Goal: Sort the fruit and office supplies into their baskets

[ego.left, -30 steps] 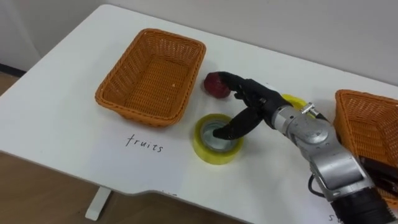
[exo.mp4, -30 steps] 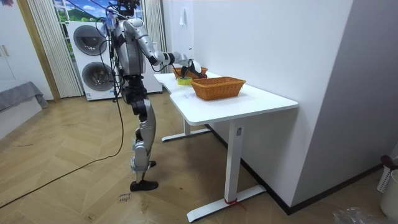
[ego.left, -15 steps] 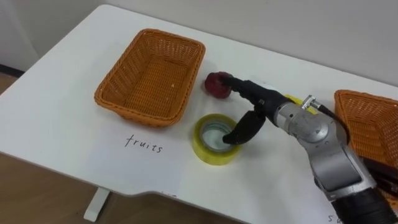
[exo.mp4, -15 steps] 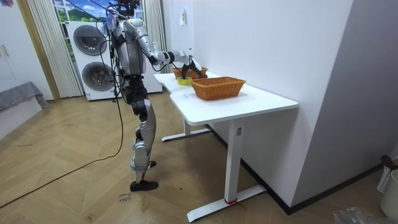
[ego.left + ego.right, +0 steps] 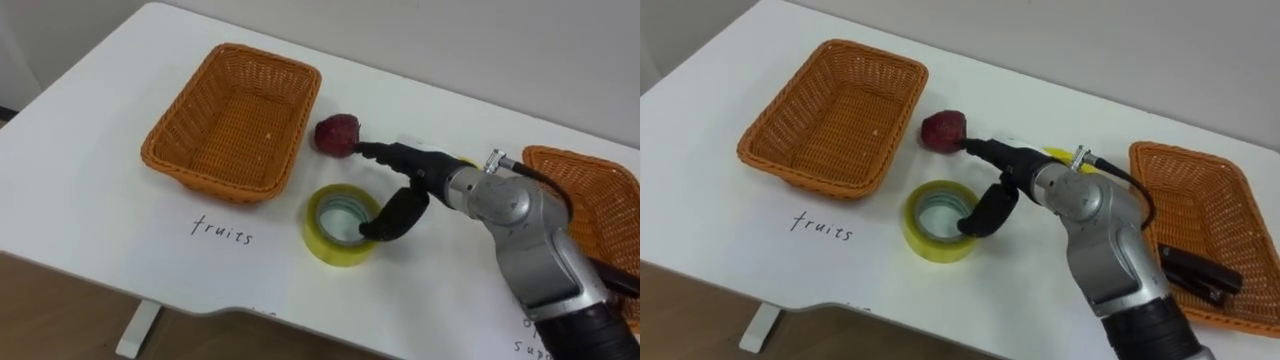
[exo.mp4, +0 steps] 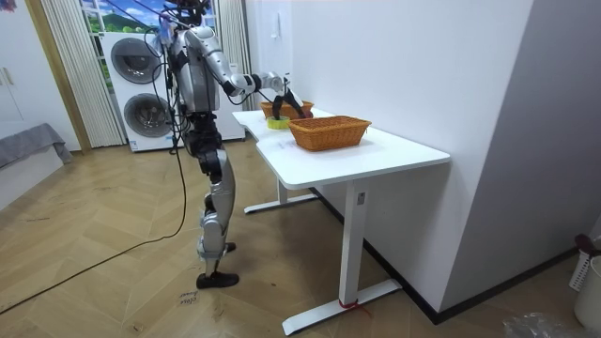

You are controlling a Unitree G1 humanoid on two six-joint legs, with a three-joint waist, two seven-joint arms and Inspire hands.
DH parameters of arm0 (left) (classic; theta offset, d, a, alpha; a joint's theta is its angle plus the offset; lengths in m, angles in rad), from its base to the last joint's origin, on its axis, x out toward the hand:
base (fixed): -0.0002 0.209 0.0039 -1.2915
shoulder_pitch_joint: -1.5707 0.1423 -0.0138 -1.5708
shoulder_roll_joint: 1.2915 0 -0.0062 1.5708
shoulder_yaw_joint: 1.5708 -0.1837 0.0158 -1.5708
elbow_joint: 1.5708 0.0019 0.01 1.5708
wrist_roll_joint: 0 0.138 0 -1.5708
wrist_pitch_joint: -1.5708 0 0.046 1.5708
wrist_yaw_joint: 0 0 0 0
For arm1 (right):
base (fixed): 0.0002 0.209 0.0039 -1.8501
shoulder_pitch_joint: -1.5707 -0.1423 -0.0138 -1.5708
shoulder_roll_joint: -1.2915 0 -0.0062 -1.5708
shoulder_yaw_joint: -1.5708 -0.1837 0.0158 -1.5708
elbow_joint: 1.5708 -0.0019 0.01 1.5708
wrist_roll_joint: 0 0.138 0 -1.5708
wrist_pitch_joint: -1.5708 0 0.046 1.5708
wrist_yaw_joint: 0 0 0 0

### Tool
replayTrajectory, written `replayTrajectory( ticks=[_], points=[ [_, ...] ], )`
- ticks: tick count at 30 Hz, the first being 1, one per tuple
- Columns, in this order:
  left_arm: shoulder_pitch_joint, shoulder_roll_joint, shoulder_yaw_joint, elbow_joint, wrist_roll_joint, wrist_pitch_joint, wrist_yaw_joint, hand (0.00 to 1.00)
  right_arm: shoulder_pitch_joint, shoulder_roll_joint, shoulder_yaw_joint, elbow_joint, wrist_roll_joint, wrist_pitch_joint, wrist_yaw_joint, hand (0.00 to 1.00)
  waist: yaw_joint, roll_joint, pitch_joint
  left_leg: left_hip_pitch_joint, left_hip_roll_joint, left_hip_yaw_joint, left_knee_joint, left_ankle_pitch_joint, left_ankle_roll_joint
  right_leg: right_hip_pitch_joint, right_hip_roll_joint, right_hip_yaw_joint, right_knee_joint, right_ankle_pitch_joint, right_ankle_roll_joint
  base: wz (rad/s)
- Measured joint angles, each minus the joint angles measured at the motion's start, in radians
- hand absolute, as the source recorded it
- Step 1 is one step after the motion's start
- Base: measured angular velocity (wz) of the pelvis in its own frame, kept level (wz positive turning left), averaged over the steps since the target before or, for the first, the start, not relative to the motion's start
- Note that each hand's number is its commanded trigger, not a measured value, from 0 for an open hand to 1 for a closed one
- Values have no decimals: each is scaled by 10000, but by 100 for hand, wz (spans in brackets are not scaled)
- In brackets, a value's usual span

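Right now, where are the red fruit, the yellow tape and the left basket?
red fruit (image 5: 337, 133): left eye view, its top middle.
yellow tape (image 5: 321, 242): left eye view, its outer left wall.
left basket (image 5: 212, 181): left eye view, its front rim.

A dark red fruit (image 5: 337, 134) lies on the white table (image 5: 90, 200), just beside the empty woven basket (image 5: 232, 120). A roll of yellow tape (image 5: 343, 224) lies flat nearer the front edge. The second basket (image 5: 1195, 215), well to the right, holds a black stapler (image 5: 1198, 272).
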Motion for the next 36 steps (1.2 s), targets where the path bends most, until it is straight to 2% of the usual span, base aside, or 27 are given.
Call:
replayTrajectory(
  ticks=[14, 20, 21, 23, 27, 31, 36],
  points=[
    [-67, 2, 66, 185, -1, -3, -12, 0, -1, -10, -36, -341, -165, 408, 1181, 0, -42, 6, 9, -10, 4, 3, -56, 0, 1, -49, 3, -4, -8, 0, 0, 0],
    [-97, 1, 77, 185, -2, -5, -37, 0, -1, -10, -36, -406, -204, 425, 1413, 0, -31, -3, 16, -1, 2, 1, -49, 1, 2, -51, -1, 11, -11, 0, 0, 0],
    [-103, 0, 76, 183, -1, -5, -45, 0, -1, -9, -35, -406, -204, 425, 1420, 56, -29, -3, 16, -1, 2, 1, -49, 1, 2, -51, -1, 14, -12, 0, 0, 0],
    [-126, -2, 77, 187, -3, -6, -75, 0, -1, -9, -25, -404, -221, 436, 1541, 100, 32, 7, 24, 27, 5, 29, -63, 1, 2, -50, 5, 83, -18, 0, 0, -6],
    [-257, 3, 52, 365, -9, -9, -73, 0, -1, 3, 37, -404, -579, 465, 1807, 100, 139, 13, 30, 50, 12, 38, -88, 1, 2, -46, 9, 59, -20, -1, 0, -3],
    [-270, 15, 49, 457, -9, -8, -60, 0, -57, 9, 37, -415, -670, 671, 1825, 100, 199, -1, 34, 53, 15, 3, -121, 2, 0, -40, 13, -19, -19, -1, 0, 1],
    [-318, 81, 45, 590, -9, -5, -56, 0, -11, 54, 303, -383, -916, 804, 2119, 100, 211, -57, 81, 42, 13, -68, -141, 4, -1, -48, 15, -103, -19, -1, 0, 3]
  ],
)
